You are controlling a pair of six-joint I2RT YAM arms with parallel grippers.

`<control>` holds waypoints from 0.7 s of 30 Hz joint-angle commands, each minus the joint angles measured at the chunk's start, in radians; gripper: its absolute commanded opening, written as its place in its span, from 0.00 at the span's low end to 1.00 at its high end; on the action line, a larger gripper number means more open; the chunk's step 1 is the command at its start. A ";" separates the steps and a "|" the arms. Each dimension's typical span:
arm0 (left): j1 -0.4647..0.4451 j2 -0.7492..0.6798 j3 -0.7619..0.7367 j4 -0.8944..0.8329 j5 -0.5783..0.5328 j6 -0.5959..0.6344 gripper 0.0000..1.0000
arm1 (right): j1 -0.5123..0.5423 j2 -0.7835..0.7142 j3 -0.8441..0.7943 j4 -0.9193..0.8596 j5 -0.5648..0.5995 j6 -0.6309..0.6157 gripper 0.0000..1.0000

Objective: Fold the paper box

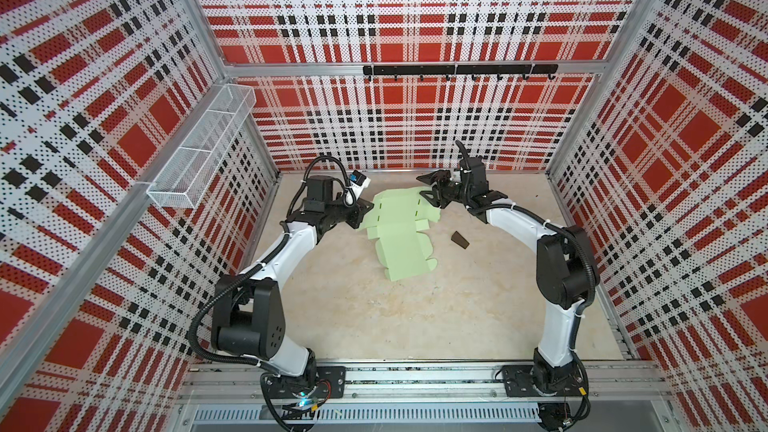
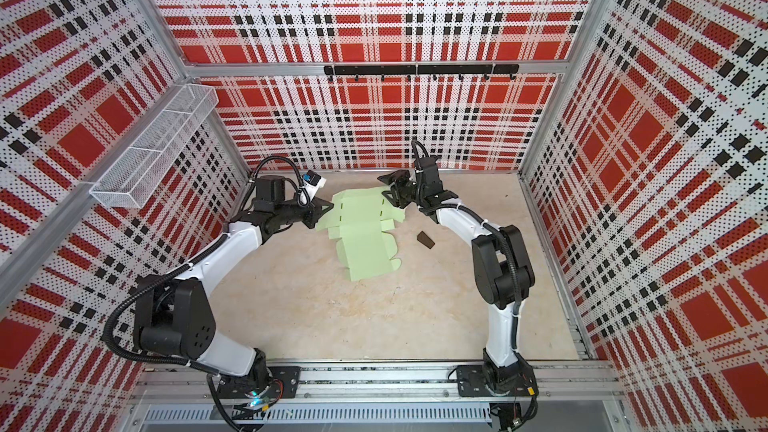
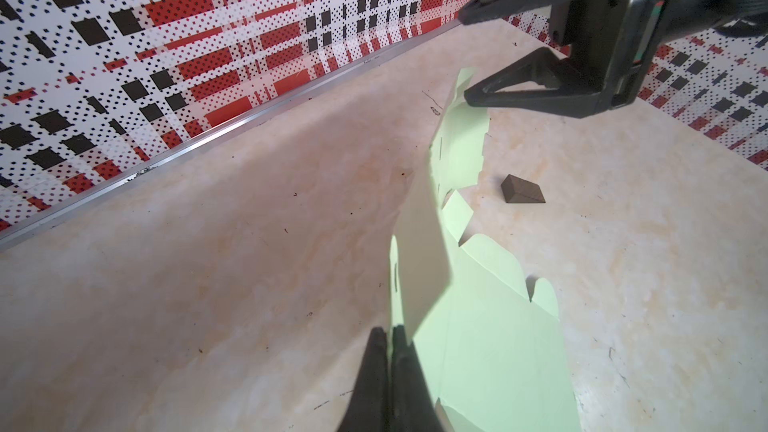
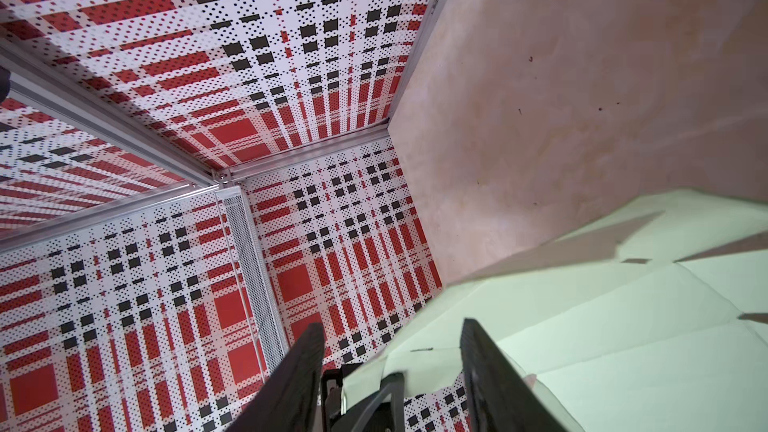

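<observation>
Left wrist view: you see only the tips of the left gripper (image 3: 389, 332); the edge cuts off the rest, and one end of the box (image 3: 478, 326). Right wrist view: the box runs past the edge, and a finger (image 4: 490, 376) of the right gripper (image 4: 392, 324) hides part of it.

No text, number or brand can be read in any view. A blue patch on the white camera (image 1: 357, 179) is seen in both top views, but it is too small to make out. The same goes for the yellow sticker (image 1: 583, 389) at the foot of the right arm (image 1: 559, 268). The paper box (image 1: 399, 238) shows bare green card, with slits only.
</observation>
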 commanded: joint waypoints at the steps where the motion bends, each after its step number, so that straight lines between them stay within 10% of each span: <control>1: -0.009 0.010 -0.001 0.020 -0.001 0.012 0.00 | 0.015 0.036 0.029 0.063 -0.005 0.067 0.54; 9: -0.012 0.007 -0.001 0.024 0.001 -0.001 0.00 | 0.018 0.050 0.026 0.043 0.007 0.033 0.46; 21: -0.007 0.003 -0.021 0.040 -0.001 0.006 0.14 | 0.014 0.014 0.019 -0.011 0.034 -0.049 0.05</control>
